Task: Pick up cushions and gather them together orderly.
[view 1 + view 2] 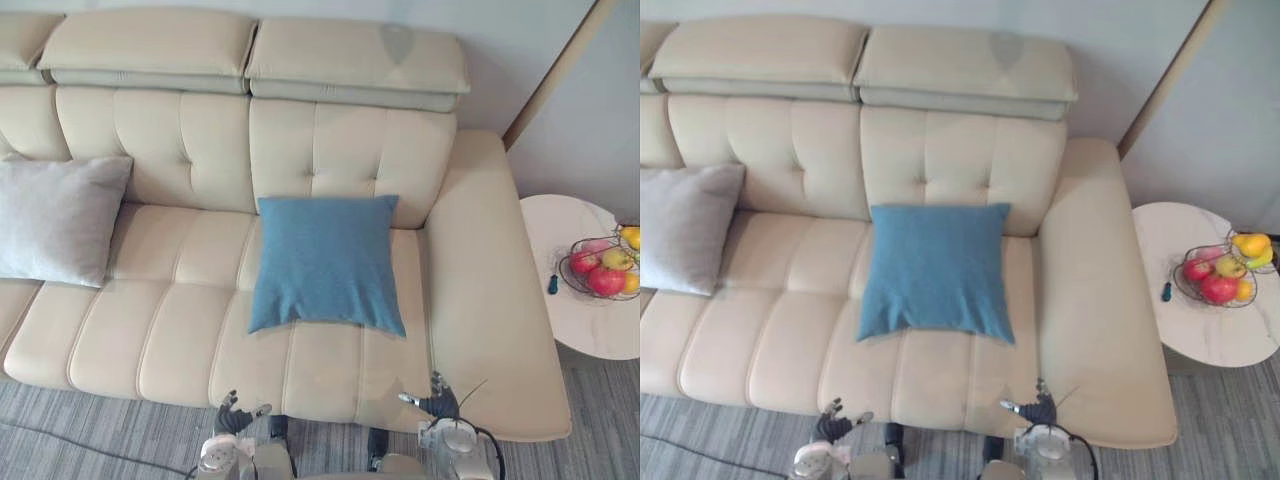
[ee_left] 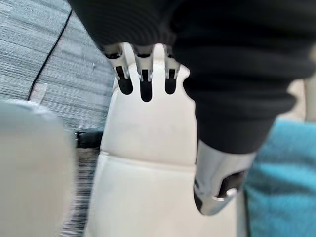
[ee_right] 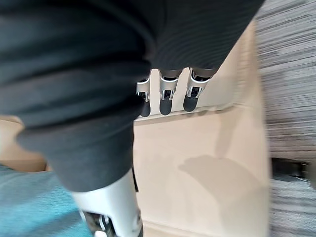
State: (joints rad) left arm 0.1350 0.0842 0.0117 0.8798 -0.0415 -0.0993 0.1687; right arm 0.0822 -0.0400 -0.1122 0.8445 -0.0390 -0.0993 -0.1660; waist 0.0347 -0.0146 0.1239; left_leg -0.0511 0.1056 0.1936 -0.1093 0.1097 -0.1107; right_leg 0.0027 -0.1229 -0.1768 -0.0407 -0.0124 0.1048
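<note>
Before the sofa (image 1: pixel 180 340), left hand (image 1: pixel 232 412) and right hand (image 1: pixel 437 402) hover spread and empty; best grip the blue cushion (image 1: pixel 325 262) by both sides, lifting it level toward the grey cushion (image 1: pixel 58 218).

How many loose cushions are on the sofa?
2. The blue cushion leans on the sofa back near the right armrest; the grey cushion leans far left, cut off by the view's edge, so more may be hidden.

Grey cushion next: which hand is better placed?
Left. The grey cushion sits at the left end of the sofa, and the open left hand is on that side; the right hand is beyond the blue cushion.
</note>
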